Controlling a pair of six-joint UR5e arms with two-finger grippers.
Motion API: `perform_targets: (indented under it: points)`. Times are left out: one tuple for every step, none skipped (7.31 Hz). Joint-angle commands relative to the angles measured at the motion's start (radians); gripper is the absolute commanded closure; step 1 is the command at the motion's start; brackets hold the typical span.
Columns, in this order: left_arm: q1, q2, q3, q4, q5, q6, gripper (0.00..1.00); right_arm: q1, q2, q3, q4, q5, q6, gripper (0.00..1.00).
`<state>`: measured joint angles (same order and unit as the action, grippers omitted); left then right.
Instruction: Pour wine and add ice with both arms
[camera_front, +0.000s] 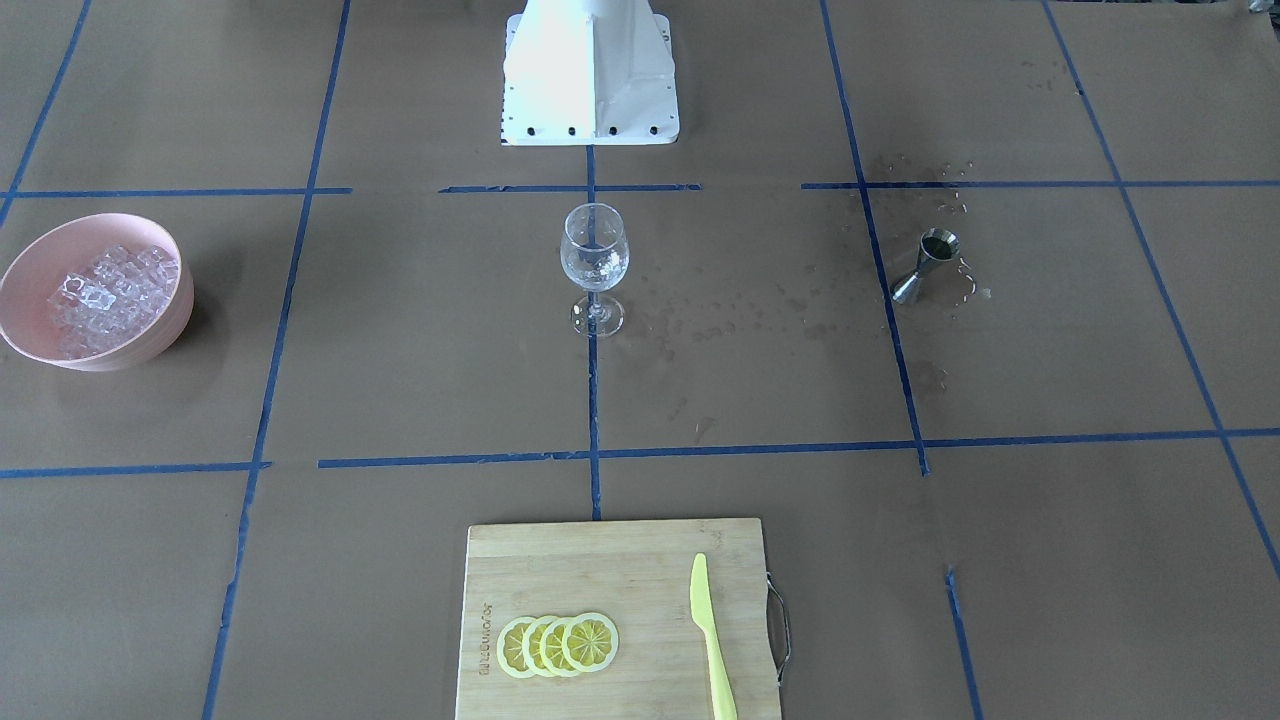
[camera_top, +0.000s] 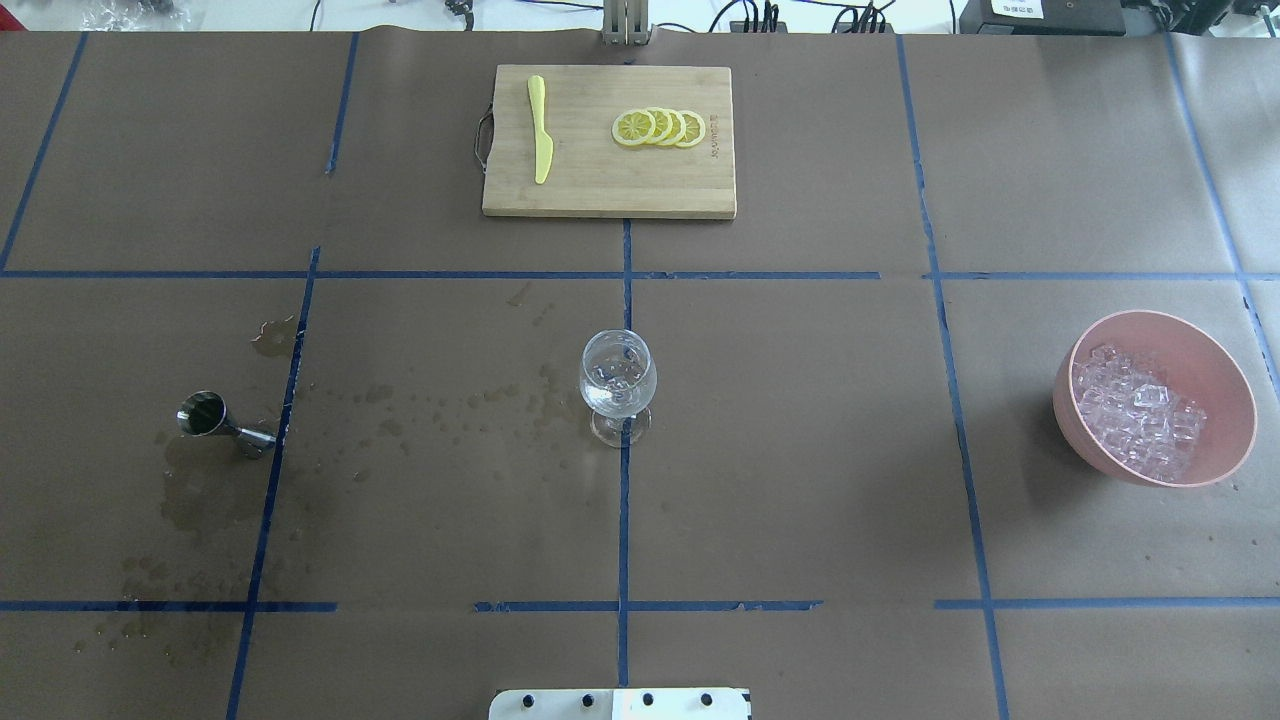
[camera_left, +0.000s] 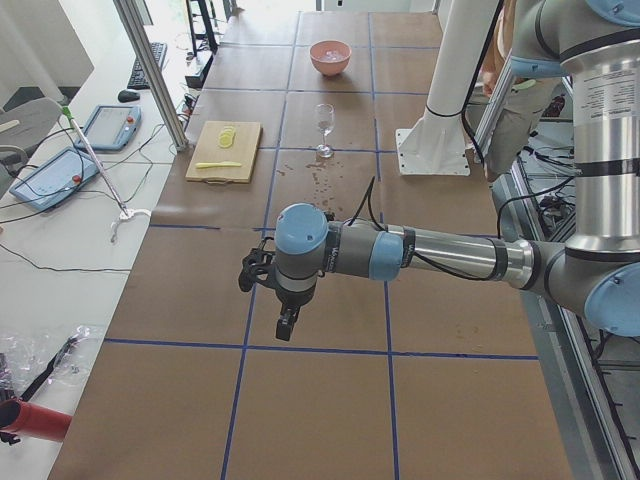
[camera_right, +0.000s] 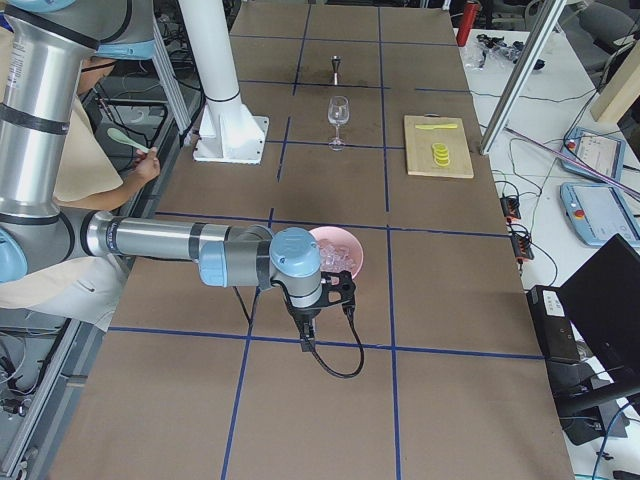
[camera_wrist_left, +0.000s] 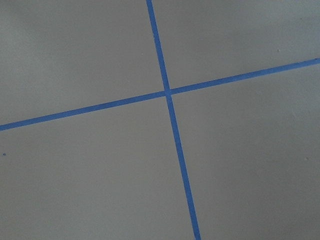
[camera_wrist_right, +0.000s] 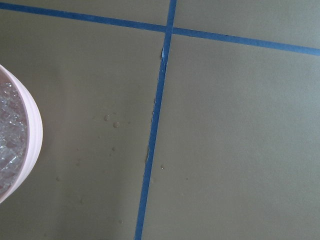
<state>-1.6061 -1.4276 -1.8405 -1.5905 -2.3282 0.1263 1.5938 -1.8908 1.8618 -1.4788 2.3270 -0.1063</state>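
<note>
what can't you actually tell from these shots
Left hand: open or shut is unclear; it shows only in the left side view, small and dark.
Right hand: same, seen only in the right side view.
Jigger: how full it is; its dark inside is too small in both table views.
Glass: whether it holds liquid; clear and too small.
Pink bowl: cut off by the right wrist view's left edge.

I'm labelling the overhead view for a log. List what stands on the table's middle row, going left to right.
jigger with dark wine in its cup → wine glass → pink bowl heaped with ice
</note>
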Motion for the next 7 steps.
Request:
perform_targets:
  points:
    - [0.009, 0.003, -0.006, 0.0, 0.0, 0.009, 0.0, 0.0, -0.008, 0.004, 0.0, 0.003, -0.006, 0.0]
    - [0.009, 0.003, 0.0, -0.006, -0.002, 0.009, 0.0, 0.0, 0.002, 0.007, 0.003, 0.008, 0.002, 0.0]
    - [0.009, 0.0, 0.001, -0.043, 0.001, 0.007, 0.0, 0.0, 0.019, 0.016, 0.003, 0.006, 0.007, 0.0]
    - [0.009, 0.003, 0.004, -0.11, 0.0, 0.007, 0.0, 0.0, 0.075, 0.025, 0.003, -0.001, 0.005, 0.0]
    - [0.009, 0.0, 0.003, -0.146, 0.0, 0.009, 0.0, 0.0, 0.099, 0.027, 0.002, -0.001, 0.023, 0.0]
    - [0.009, -0.017, 0.012, -0.23, -0.002, 0.001, 0.0, 0.0, 0.119, 0.024, 0.002, 0.003, 0.075, 0.0]
    - [0.008, -0.008, 0.017, -0.349, -0.002, 0.0, 0.0, 0.0, 0.124, 0.039, 0.002, 0.006, 0.082, 0.0]
